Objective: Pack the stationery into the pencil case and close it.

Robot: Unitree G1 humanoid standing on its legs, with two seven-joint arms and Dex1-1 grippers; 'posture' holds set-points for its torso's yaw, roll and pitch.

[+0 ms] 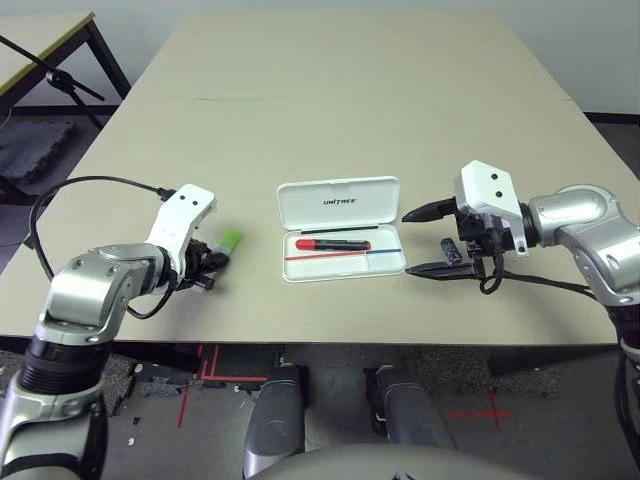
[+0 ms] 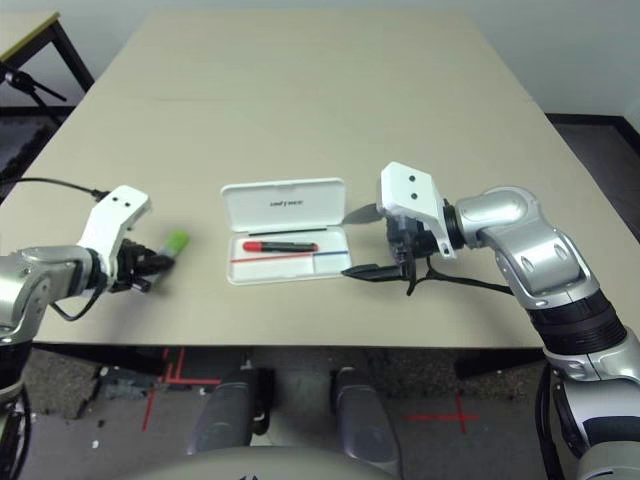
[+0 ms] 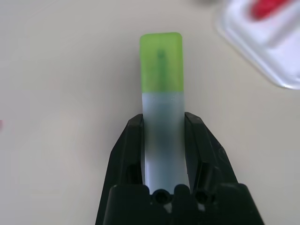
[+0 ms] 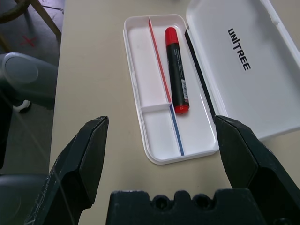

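Observation:
The white pencil case point(image 1: 340, 205) lies open at the table's middle, lid folded back with the lettering up. A red marker point(image 1: 333, 244) lies in its tray point(image 4: 159, 136). To the left of the case, the highlighter point(image 1: 230, 240) with its lime-green cap is in my grip. My left gripper point(image 3: 163, 123) is shut on its pale body, the cap sticking out past the fingertips. My right gripper point(image 1: 425, 240) hangs wide open just right of the case, holding nothing. The tiny dark grey block point(image 1: 450, 250) sits on the table beside its fingers.
The beige table point(image 1: 330, 90) stretches far behind the case. A black cable point(image 1: 60, 195) loops off my left forearm near the table's left edge. A second table and a black stand point(image 1: 50, 70) are at the back left, off this table.

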